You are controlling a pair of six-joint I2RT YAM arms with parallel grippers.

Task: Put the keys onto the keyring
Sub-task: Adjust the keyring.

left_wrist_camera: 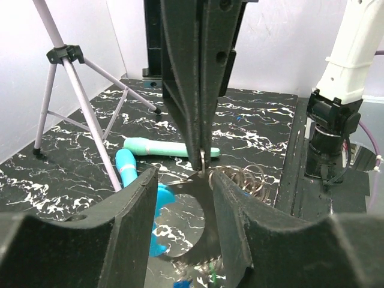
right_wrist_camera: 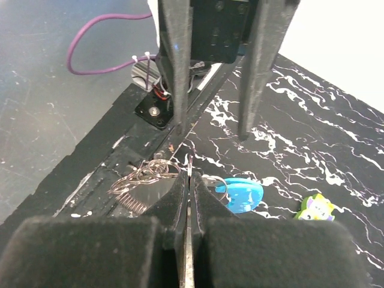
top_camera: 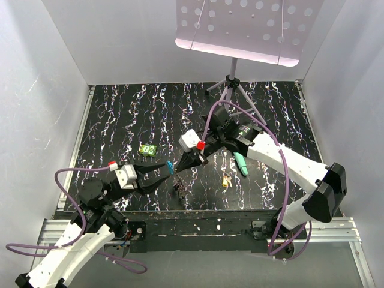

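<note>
Top view: both arms meet mid-table, close to the front edge of the black marbled table (top_camera: 120, 120). The left gripper (top_camera: 172, 171) and right gripper (top_camera: 185, 167) are tip to tip. The keyring (top_camera: 170, 166) sits right there, with only its blue section showing, beside the left fingers. A yellow key (top_camera: 226, 181) lies loose on the table to the right, well apart from the ring and near the teal stick (top_camera: 240, 163). The green tag (top_camera: 147, 150) is on the left, behind the grippers. There's a small dark clump just in front of the tips, too small to identify. The tripod (top_camera: 231, 84) stands at the back.

Left wrist: the left jaws are apart with nothing between the pads, so it's open. The right gripper comes down from above with its fingers together, its tips nipping a thin metal loop of the keyring. The grey rings bunch just right of that pinch. The blue curved piece shows between the left fingers, beyond them, with the teal stick behind it and a tripod leg at far left.

Right wrist: the right fingers are pressed tight, and a sliver of ring wire pokes up from the seam, so it's clamped on the keyring. The left fingers hang down from the top, clearly spread. The grey rings plus a small coil show to the left against the table's front edge. The blue piece is just right of the tips and the green tag further right. The ring is lifted.
</note>
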